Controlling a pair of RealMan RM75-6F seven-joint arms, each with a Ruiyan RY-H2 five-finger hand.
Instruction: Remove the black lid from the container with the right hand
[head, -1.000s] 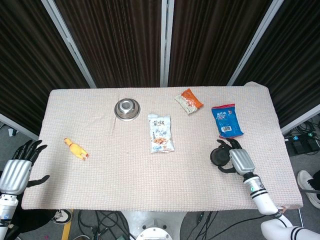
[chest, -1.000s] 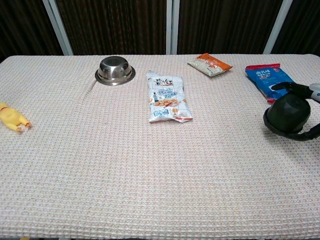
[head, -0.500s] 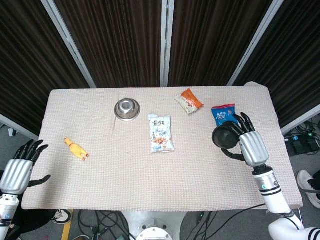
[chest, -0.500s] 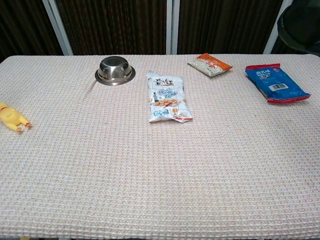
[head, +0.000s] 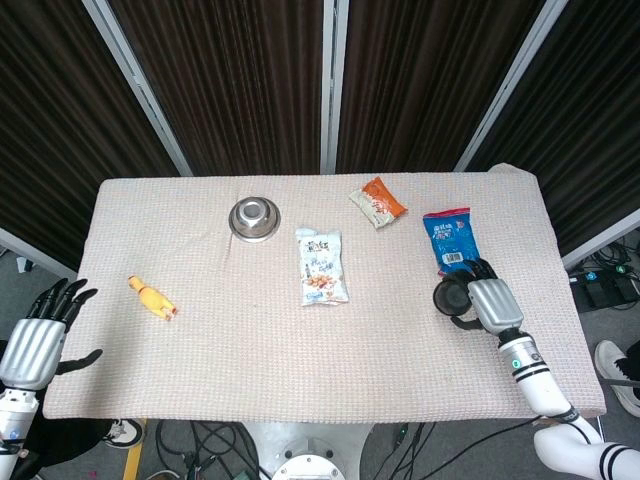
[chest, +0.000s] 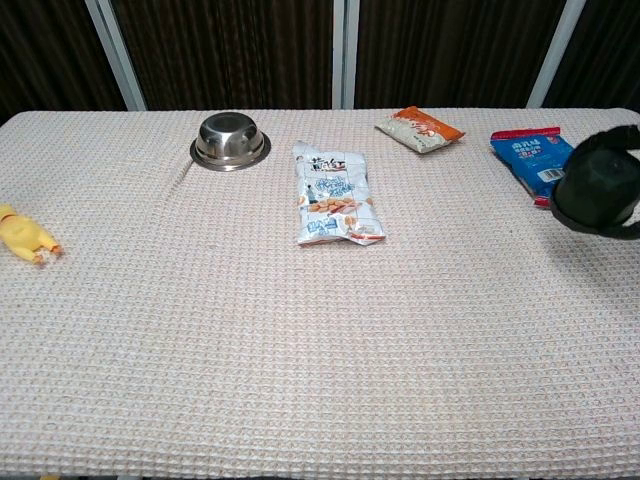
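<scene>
Head view: right robot hand (head: 482, 302) grips the black lid (head: 451, 296), just below the blue snack bag (head: 453, 241). No container seen under the lid. Judged: lid is off; next, set it on the table (head: 250, 330). Left robot hand (head: 40, 330) open, idle.

Head view looks down; chest view low, nearer, sharing the table (head: 250, 340).
</scene>
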